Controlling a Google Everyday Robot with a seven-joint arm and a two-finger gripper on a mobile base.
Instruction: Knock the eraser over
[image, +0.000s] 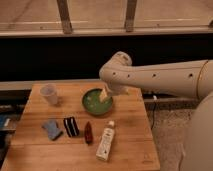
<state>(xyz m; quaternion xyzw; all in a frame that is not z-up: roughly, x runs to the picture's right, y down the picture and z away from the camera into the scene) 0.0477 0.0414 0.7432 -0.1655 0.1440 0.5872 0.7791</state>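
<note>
The eraser (71, 126) is a small black block with white stripes, on the wooden table (135, 145) at the front left. It stands between a blue-grey flat pad (51, 129) on its left and a slim dark red-brown object (88, 132) on its right. My gripper (104, 95) hangs from the white arm (160, 77) over the green bowl (97, 102), behind and to the right of the eraser and well apart from it.
A translucent plastic cup (49, 93) stands at the table's back left. A white bottle (105, 141) lies at the front right of the eraser. A dark wall and a window ledge run behind the table. Floor shows to the right.
</note>
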